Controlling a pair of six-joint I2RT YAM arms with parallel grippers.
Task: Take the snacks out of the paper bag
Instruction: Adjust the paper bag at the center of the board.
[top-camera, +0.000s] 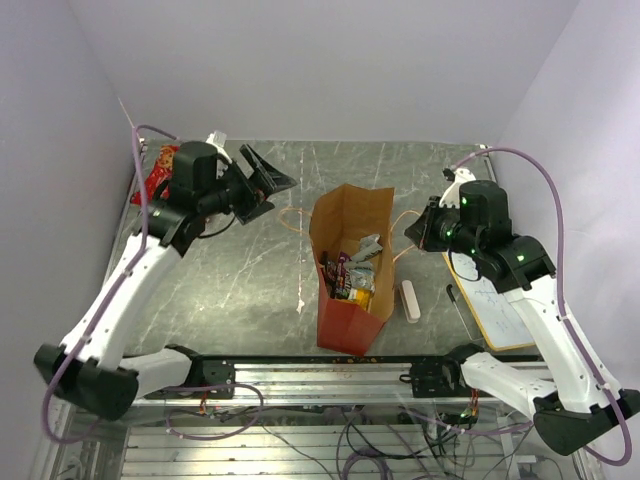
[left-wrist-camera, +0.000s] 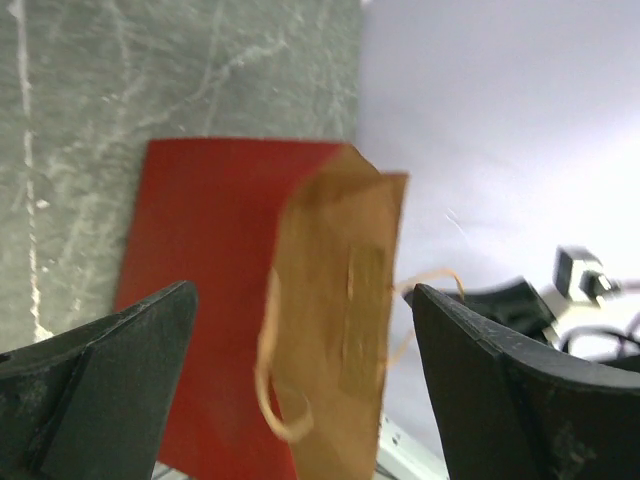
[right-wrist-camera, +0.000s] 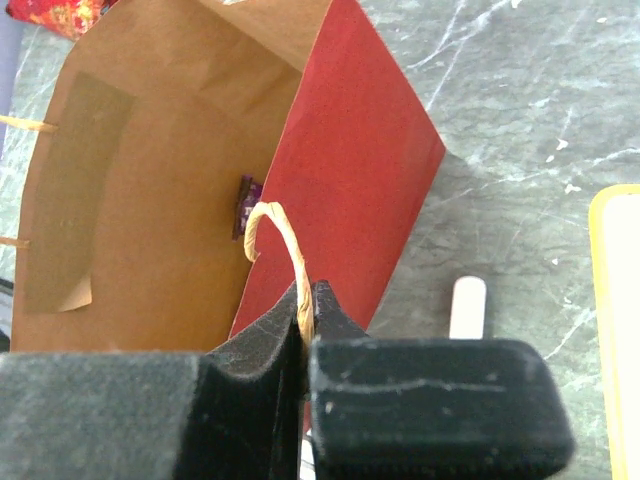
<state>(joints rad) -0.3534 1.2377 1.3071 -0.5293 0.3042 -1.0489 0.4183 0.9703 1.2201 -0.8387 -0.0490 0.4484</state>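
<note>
The red paper bag stands mid-table with its brown inside showing. Several snack packets lie in it, dark purple, yellow and clear crinkly ones. A purple pack shows inside in the right wrist view. The red-orange chip bag lies at the far left of the table, outside the paper bag. My right gripper is shut on the bag's tan loop handle, its pads pinching the cord. My left gripper is open and empty, up off the table left of the bag, facing its side.
A white oblong eraser lies just right of the bag and also shows in the right wrist view. A yellow-edged whiteboard and a pen lie at the right. Walls close in on the left and back.
</note>
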